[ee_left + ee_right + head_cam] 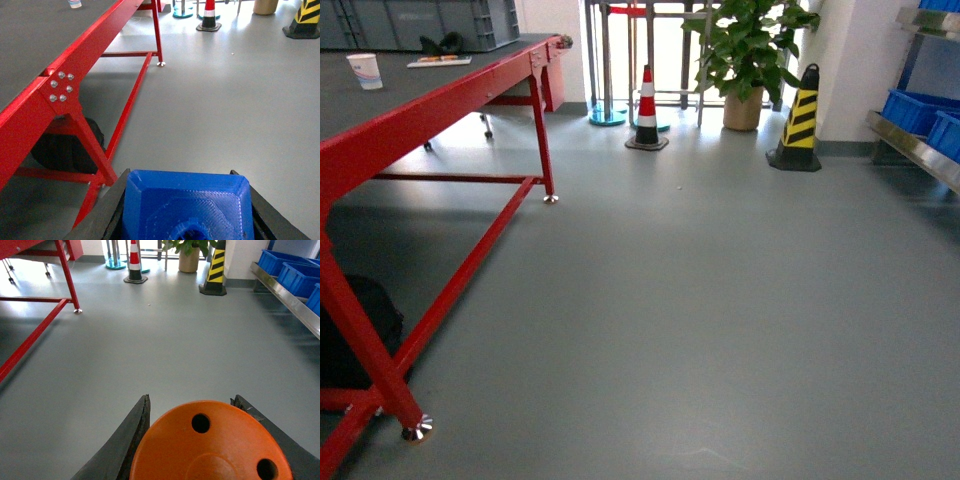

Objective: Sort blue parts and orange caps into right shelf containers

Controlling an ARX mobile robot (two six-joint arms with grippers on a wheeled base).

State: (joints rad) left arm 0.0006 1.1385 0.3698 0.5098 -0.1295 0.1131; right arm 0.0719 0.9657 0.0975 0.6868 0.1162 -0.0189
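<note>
Where the head camera looks across the grey floor (700,330), neither gripper appears; a red-framed table (440,100) runs along the left with a paper cup (364,70) on its dark top. Far ahead stand a red-and-white cone (647,110), a potted plant (748,50) and a yellow-and-black cone (800,120). At the right edge the shelf (910,145) carries the blue crates (920,110).

In the left wrist view the left gripper (187,212) has its two dark fingers (107,210) closed against the sides of a blue part (187,205), which fills the gap between them at the bottom of the frame. Ahead of the fingertips and to their left rises the red table frame, with a black bag (65,152) under it; open floor stretches beyond the fingertips.

In the right wrist view the right gripper (210,440) pinches an orange cap (210,450) between its dark fingers (127,440), the cap's holed flat top facing the camera. Beyond the fingertips lies bare floor; far ahead and to the right of them the steel shelf rail runs with the blue crates behind it, well apart from the cap. The two cones and the plant stand far ahead.
</note>
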